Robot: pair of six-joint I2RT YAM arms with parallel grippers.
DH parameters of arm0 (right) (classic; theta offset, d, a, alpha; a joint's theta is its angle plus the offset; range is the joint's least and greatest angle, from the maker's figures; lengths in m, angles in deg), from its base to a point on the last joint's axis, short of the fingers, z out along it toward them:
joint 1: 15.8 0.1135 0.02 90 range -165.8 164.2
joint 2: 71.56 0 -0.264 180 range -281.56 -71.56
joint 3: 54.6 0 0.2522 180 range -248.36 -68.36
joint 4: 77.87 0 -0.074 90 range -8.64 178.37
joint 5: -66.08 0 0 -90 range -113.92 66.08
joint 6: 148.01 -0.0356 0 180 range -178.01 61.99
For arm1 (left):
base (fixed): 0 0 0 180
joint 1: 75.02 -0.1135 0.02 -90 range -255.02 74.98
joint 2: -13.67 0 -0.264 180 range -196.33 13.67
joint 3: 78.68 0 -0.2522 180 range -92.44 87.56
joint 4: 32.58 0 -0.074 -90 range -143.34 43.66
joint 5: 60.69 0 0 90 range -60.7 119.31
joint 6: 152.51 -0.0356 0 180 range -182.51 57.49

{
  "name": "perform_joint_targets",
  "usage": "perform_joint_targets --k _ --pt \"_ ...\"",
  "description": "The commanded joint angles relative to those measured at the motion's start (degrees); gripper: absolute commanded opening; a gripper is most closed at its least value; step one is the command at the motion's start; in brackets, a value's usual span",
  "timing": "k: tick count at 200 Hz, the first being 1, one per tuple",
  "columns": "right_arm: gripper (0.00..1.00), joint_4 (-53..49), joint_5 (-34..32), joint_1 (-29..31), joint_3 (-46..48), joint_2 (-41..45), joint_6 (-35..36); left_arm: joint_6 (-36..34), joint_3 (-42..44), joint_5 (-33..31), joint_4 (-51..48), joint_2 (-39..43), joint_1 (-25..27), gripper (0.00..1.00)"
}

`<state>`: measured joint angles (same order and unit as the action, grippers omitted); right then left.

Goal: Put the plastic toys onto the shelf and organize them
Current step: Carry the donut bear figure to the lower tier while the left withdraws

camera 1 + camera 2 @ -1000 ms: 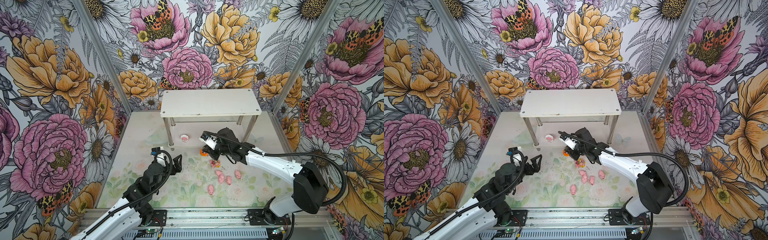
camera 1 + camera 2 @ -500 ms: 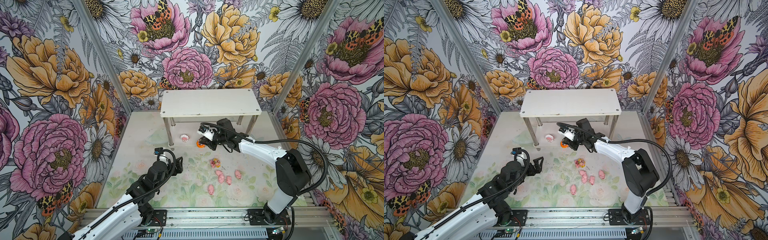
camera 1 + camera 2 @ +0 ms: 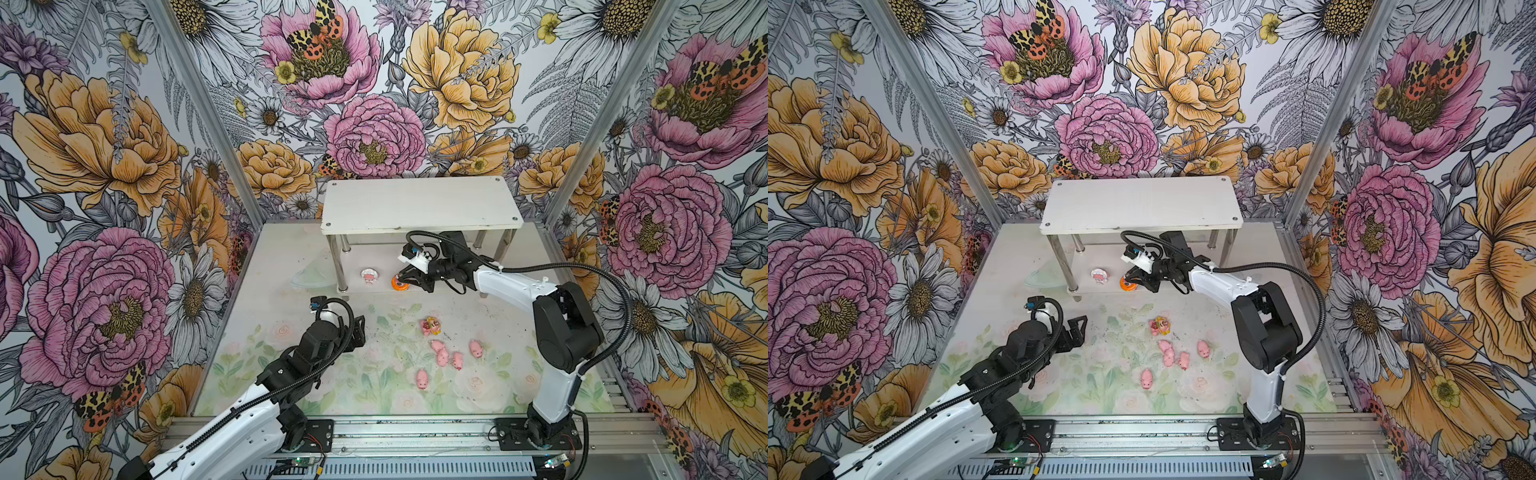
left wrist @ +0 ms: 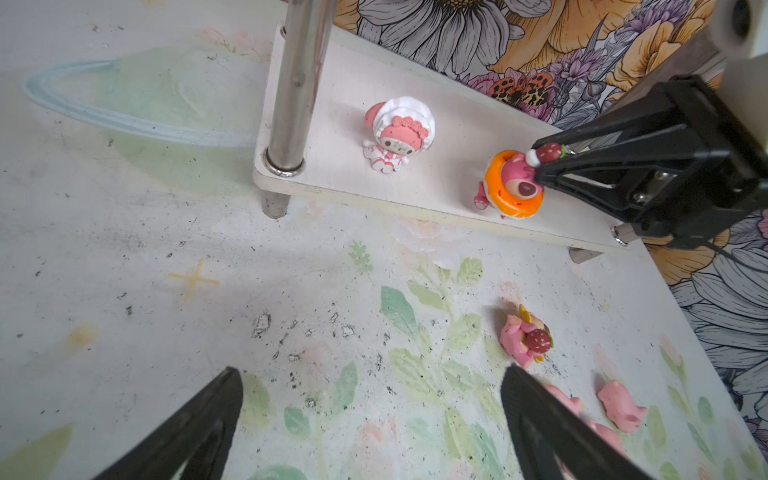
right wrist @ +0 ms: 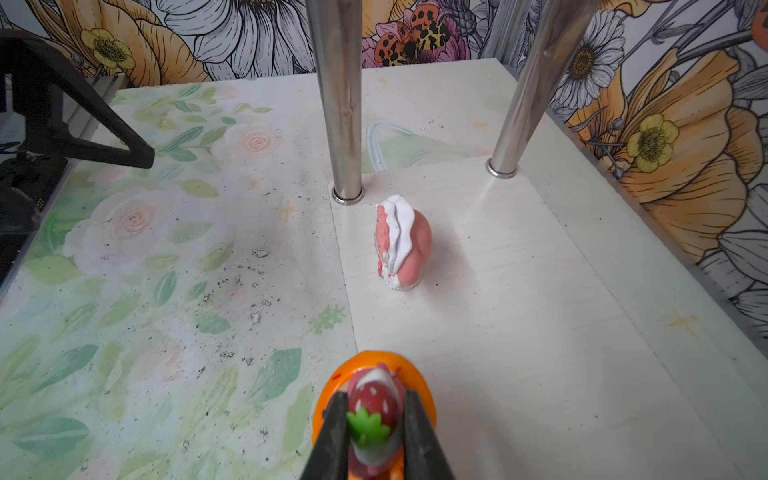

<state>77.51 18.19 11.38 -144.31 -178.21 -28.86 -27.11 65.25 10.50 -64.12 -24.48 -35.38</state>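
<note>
On the left, the left pincer [image 4: 370,374] hangs released and empty, jaws spread wide over the surface [image 3: 374,386]. To its right five pink pigs [image 3: 457,360] lie loosely clustered on the surface, with the yellow-rimmed toy [image 3: 431,326] lying on its side a little farther on. Past those, the right pincer [image 5: 374,399] is clenched on the strawberry top of the orange-rimmed toy [image 4: 513,185]. It holds the toy at the front edge of the lower tier [image 5: 519,291] of the shelf [image 3: 419,203]; we cannot tell whether the toy bears on the board yet. The white-rimmed toy [image 3: 369,275] stands upright on the same tier, near the leg. We judge the setting-down of the second figure to be in hand. Next we would let go gently and draw back low, clear of the top tier, then fetch the toys left on the surface.
</note>
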Motion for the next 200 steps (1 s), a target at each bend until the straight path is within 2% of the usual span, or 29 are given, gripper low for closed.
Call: perform_joint_targets --k 1,77,112,200 --pt "0.0 1.5 1.6 -0.8 -1.9 -0.8 3.0 0.6 -1.7 -1.2 1.7 -1.3 -0.6 0.99" --pt "0.0 0.7 0.7 -3.9 0.5 -0.2 3.7 0.1 -3.1 0.0 2.8 -5.2 -0.8 0.99" --pt "0.0 -1.2 2.7 -6.1 0.8 0.4 3.7 0.0 -3.6 0.4 3.4 -6.4 -1.0 0.99" --pt "0.0 -4.5 6.4 -6.2 1.1 -0.9 3.8 -0.2 -5.0 2.7 6.7 -12.3 -1.1 0.99"
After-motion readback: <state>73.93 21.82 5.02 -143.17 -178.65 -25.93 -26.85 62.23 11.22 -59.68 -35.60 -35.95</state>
